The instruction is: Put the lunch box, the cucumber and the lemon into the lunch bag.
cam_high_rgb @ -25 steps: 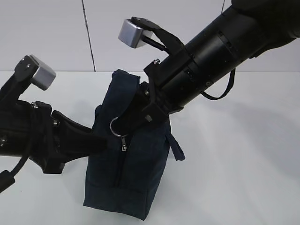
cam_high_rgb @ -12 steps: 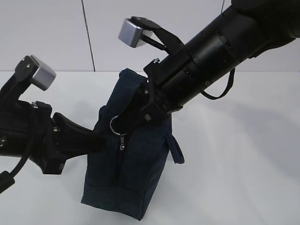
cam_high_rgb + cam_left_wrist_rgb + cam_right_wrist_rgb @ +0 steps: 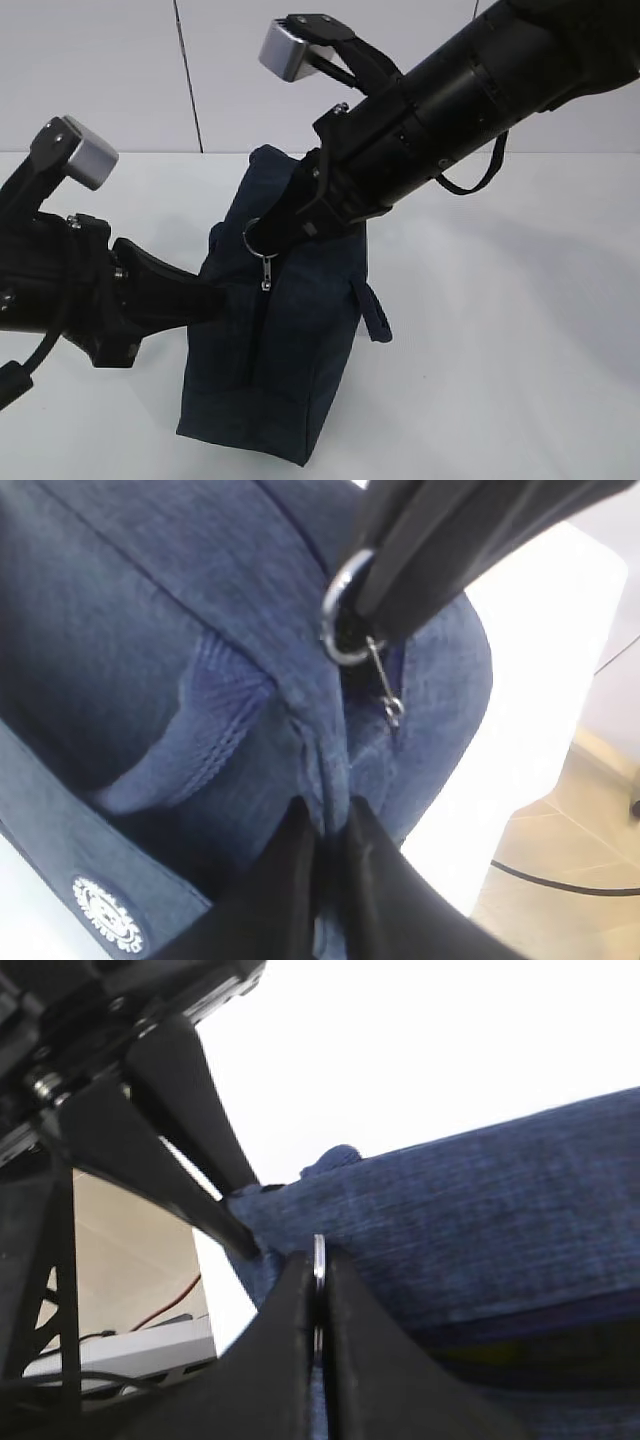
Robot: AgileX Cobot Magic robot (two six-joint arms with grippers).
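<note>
Fabric of the navy lunch bag [image 3: 290, 330], which stands upright on the white table [image 3: 520, 330], is pinched in a fold beside the zipper by the left gripper [image 3: 328, 830], while behind it the right gripper [image 3: 319, 1290] clamps the metal ring pull [image 3: 252, 237].

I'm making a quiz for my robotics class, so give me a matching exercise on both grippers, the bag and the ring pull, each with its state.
Things:
1. left gripper
2. right gripper
3. lunch bag
4. ring pull

States:
A. pinched between black fingers
B. shut on a fold of navy fabric
C. standing on the white table
D. shut on the metal ring

Pairs: 1-B, 2-D, 3-C, 4-A
</note>
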